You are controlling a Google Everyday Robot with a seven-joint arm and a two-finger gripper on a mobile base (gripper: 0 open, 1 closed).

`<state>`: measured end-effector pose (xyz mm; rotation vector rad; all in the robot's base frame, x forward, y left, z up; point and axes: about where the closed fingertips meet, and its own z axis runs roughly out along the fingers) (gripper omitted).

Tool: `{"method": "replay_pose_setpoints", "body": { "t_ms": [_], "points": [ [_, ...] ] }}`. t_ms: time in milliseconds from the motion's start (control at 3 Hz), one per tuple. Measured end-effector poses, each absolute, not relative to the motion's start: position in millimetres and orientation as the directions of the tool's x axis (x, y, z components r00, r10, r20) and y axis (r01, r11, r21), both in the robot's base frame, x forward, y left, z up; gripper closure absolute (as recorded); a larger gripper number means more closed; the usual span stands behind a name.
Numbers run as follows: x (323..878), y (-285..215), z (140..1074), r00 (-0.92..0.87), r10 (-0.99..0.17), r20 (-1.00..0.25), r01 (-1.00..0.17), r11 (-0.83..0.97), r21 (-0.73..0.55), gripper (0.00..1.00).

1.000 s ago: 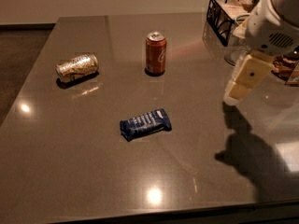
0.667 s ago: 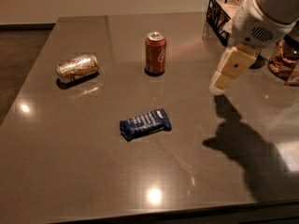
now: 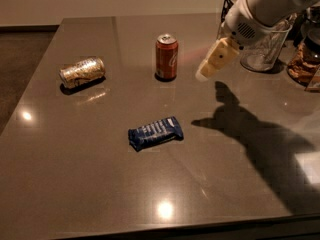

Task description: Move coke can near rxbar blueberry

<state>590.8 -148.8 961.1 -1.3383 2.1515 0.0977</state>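
The coke can (image 3: 166,57), red-orange with a silver top, stands upright on the grey table (image 3: 100,184) at the middle back. The rxbar blueberry (image 3: 155,132), a flat dark-blue wrapper with white lettering, lies nearer the front, below the can and apart from it. My gripper (image 3: 204,75) hangs in the air to the right of the can, a short gap away, with its cream fingers pointing down and to the left. It holds nothing.
A pale gold-silver can (image 3: 82,72) lies on its side at the left. A clear glass cup (image 3: 262,49) and a black wire basket (image 3: 229,4) stand at the back right, with a brown jar (image 3: 304,64) at the right edge. The arm's shadow falls across the table's right side.
My gripper has moved left and a little up, from near the right edge to just beside the coke can. The cans and the bar have not moved.
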Motion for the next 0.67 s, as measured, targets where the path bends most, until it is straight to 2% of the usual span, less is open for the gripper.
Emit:
{"method": "replay_pose_setpoints", "body": {
  "t_ms": [667],
  "points": [
    [672,-112,940,-0.399,-0.641,-0.656,-0.786,0.607,-0.116,0.0]
  ]
}}
